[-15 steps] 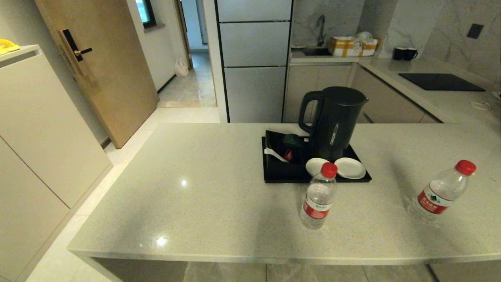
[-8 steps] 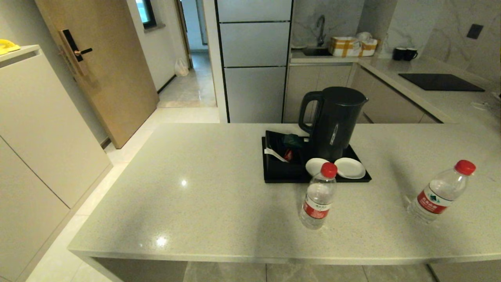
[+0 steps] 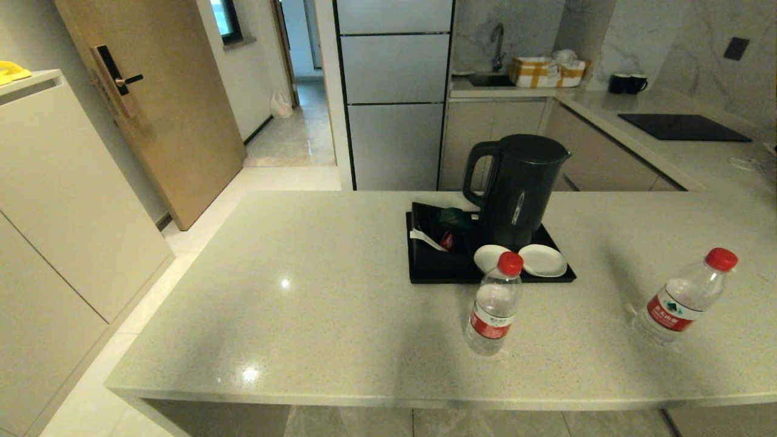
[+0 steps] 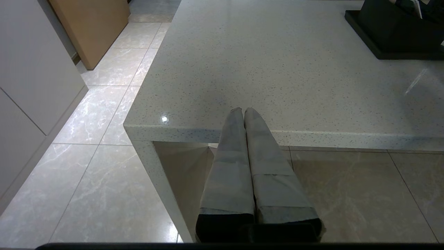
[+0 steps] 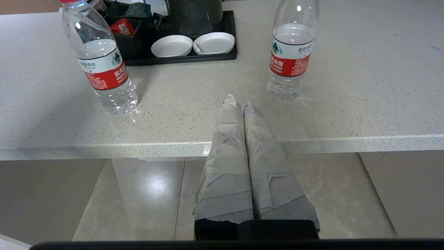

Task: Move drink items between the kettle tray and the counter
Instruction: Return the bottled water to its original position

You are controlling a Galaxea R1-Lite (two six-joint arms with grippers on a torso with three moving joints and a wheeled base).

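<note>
Two clear water bottles with red caps stand upright on the grey speckled counter point(image 3: 340, 291): one point(image 3: 493, 303) just in front of the kettle tray point(image 3: 437, 270), the other point(image 3: 686, 298) at the right. The black tray carries the black kettle point(image 3: 516, 188) and two white dishes point(image 3: 542, 260). Neither arm shows in the head view. My right gripper point(image 5: 238, 101) is shut and empty at the counter's near edge, between the two bottles point(image 5: 102, 69) point(image 5: 290, 52) and short of both. My left gripper point(image 4: 243, 110) is shut and empty near the counter's left front corner.
A black holder with sachets point(image 3: 440, 233) sits on the tray's left part. Behind the counter run a worktop with a black cooktop point(image 3: 683, 126), two black mugs point(image 3: 628, 82), a sink and a box point(image 3: 546, 71). A wooden door point(image 3: 152, 103) and cabinets stand at left.
</note>
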